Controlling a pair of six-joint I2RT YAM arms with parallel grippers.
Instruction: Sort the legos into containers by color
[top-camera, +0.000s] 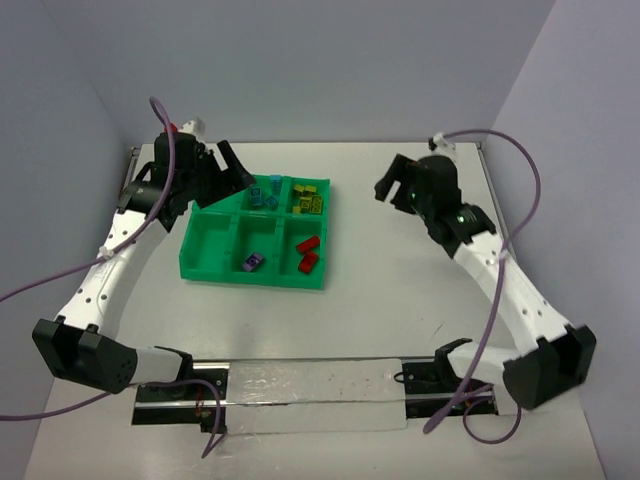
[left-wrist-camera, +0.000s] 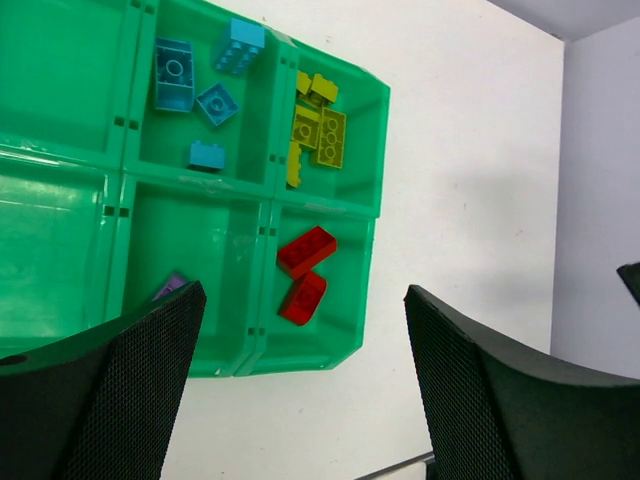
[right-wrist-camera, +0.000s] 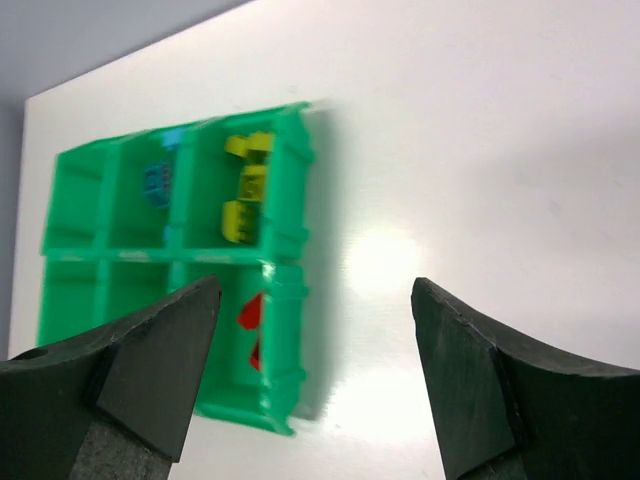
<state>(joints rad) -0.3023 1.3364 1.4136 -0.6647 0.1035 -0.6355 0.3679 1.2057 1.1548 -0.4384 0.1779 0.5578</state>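
Top external view: two arms bolted at the table (top-camera: 380, 300) near edge, both reaching toward the far side.
left gripper (top-camera: 228, 175): hovers over the far-left corner of the tray, jaws spread wide, nothing held; the left wrist view shows its fingers (left-wrist-camera: 120, 390) well apart, with the tray below between them.
tray (top-camera: 250, 277): bright green, two rows of three compartments, flat on the table, left of centre, nearer the far edge.
far row, middle compartment: cyan bricks (left-wrist-camera: 173, 75), four, loosely scattered.
far row, right compartment: yellow-green bricks (left-wrist-camera: 330, 135), bunched, touching each other.
near row, middle compartment: purple brick (top-camera: 252, 261), single; in the left wrist view mostly hidden behind a finger.
near row, right compartment: red bricks (left-wrist-camera: 306, 250), two, touching.
right gripper (top-camera: 395, 192): above the table right of the tray, well apart from it, jaws spread wide, nothing between them; the right wrist view is blurred, with the tray at left past the fingers.
glossy strip (top-camera: 300, 395): lies along the table near edge between the arm bases.
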